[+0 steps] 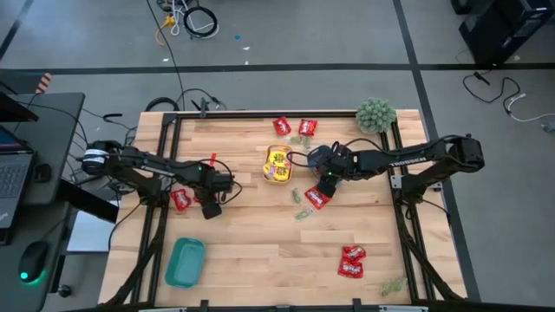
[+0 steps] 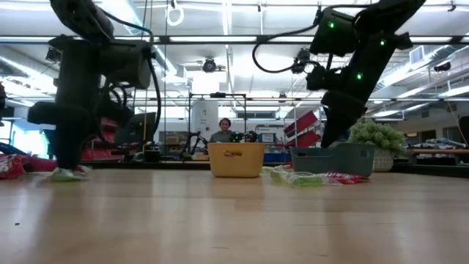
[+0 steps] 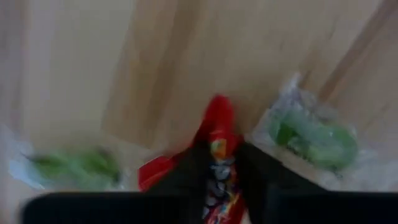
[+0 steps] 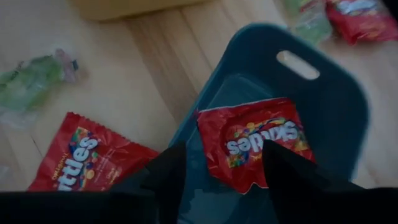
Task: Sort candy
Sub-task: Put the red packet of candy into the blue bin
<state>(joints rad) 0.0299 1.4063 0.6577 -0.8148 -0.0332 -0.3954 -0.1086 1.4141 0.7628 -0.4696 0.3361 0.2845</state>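
My left gripper (image 1: 211, 206) points down at the table's left middle and is shut on a red candy packet (image 3: 217, 124). Pale green candy pieces (image 3: 311, 134) lie on either side of it, and another red packet (image 1: 180, 199) lies just left of it. My right gripper (image 4: 224, 149) stands open and slanted over a blue tray (image 4: 336, 106) near the table's middle. A red candy packet (image 4: 255, 140) lies in the tray between its fingers. I see no touch there. My left gripper pinches the red packet's middle (image 3: 219, 163) between its two fingers, coming from above and pointing down. The packet stands on edge in the gap, and its free end (image 3: 216, 109) sticks out past the fingertips toward the wood. Whether it is lifted clear does not show.
A yellow tray (image 1: 277, 165) sits at the table's middle, a teal tray (image 1: 185, 262) near the front left, and a fuzzy green plant (image 1: 375, 113) at the far right. Red packets (image 1: 316, 198) lie at the far middle (image 1: 282, 126), beside the right gripper and front right (image 1: 352, 260).
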